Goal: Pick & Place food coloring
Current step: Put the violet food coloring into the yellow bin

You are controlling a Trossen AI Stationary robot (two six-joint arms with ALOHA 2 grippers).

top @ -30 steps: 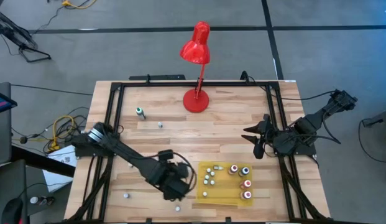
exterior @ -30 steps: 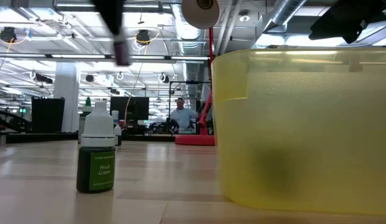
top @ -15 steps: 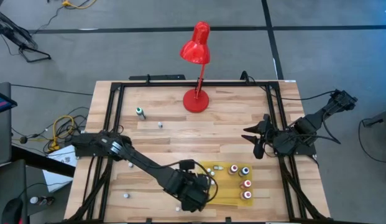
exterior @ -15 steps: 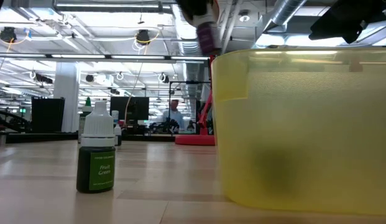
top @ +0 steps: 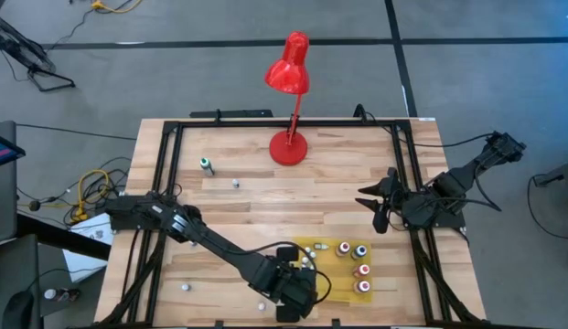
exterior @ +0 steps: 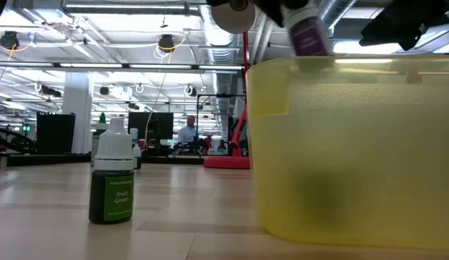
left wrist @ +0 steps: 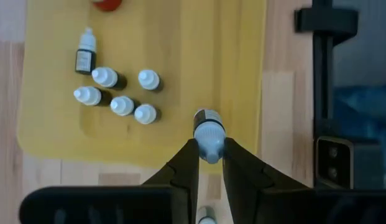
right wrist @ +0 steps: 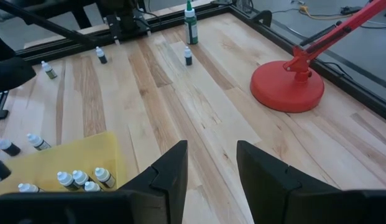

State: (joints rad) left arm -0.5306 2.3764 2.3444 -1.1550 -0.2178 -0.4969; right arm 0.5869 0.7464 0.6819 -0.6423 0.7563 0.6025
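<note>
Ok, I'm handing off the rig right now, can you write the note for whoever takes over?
Left gripper is shut on a purple bottle, held over the yellow tray.
Right gripper is open, parked at the table's right edge.
Done: several small bottles sit in the tray.
Left: release this one, then fetch the strays, including the green bottle and others on the wood.

The left arm reaches across the table toward its near edge, its left gripper (left wrist: 209, 163) pointed down, fingers pinched on the pale cap of a small dropper bottle (left wrist: 209, 127). The right arm waits at the table's right edge, its right gripper (right wrist: 211, 163) spread apart.
</note>
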